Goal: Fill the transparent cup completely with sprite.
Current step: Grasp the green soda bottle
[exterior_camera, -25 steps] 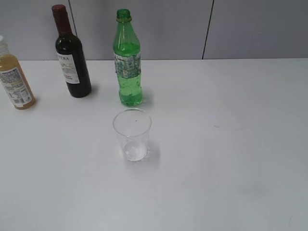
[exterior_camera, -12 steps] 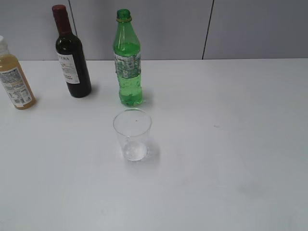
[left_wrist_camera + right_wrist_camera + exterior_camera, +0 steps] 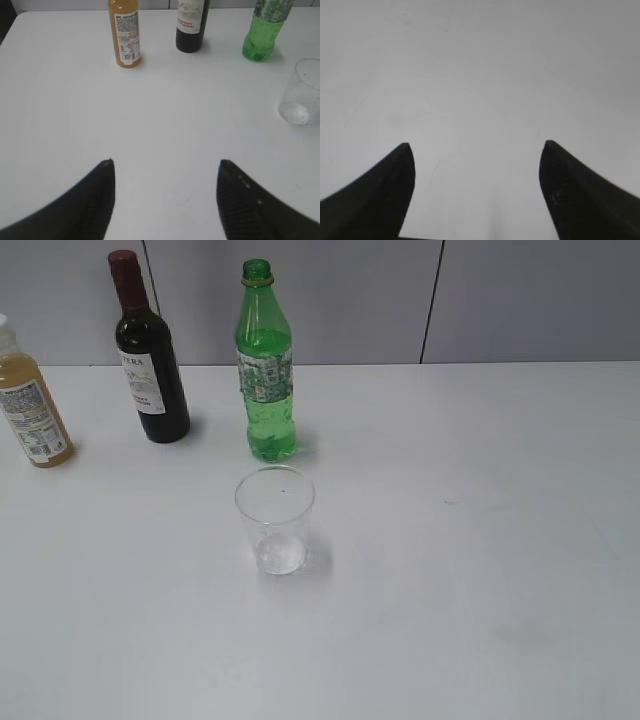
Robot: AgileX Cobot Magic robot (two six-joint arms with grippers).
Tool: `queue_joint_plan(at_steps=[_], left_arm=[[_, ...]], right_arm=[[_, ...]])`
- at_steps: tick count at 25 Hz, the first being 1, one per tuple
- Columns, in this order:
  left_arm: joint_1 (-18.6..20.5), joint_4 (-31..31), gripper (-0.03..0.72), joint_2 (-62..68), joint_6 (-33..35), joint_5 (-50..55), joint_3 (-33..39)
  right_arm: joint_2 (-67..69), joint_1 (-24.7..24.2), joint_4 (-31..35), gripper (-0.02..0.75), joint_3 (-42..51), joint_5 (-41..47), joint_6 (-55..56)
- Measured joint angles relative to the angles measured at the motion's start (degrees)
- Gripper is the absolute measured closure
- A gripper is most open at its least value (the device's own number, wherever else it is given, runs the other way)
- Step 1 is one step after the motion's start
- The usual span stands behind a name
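A white desk (image 3: 480, 540) fills the exterior view, backed by a grey panelled wall (image 3: 520, 300). Along its far edge stand three bottles: the green sprite bottle (image 3: 265, 365), capped and holding clear liquid in its lower half, a dark wine bottle (image 3: 150, 355) with a red cap to its left, and a yellowish juice bottle (image 3: 30, 400) at the left border. The transparent cup (image 3: 275, 518) stands upright and looks empty, near the sprite bottle on the camera's side but apart from it. The left tool (image 3: 165, 197) hangs over bare desk with its fingers spread wide, holding nothing; the cup sits ahead at its right. The right tool (image 3: 476, 190) is likewise spread wide over bare desk, empty.
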Motion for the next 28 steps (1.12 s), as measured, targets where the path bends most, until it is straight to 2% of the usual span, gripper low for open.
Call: queue_joint_plan(at_steps=[7,19,28], left_arm=[[0.0,0.0,0.198,0.0,0.0,0.0,0.0],[0.0,0.0,0.198,0.0,0.0,0.0,0.0],[0.0,0.0,0.198,0.0,0.0,0.0,0.0]], right_arm=[[-9.1,0.0,0.1,0.148,0.0,-1.0,-0.1],[-20.6,0.0,0.1,0.149,1.8,2.5,-0.1],[-21.1,0.0,0.1,0.149,1.8,2.6,0.0]])
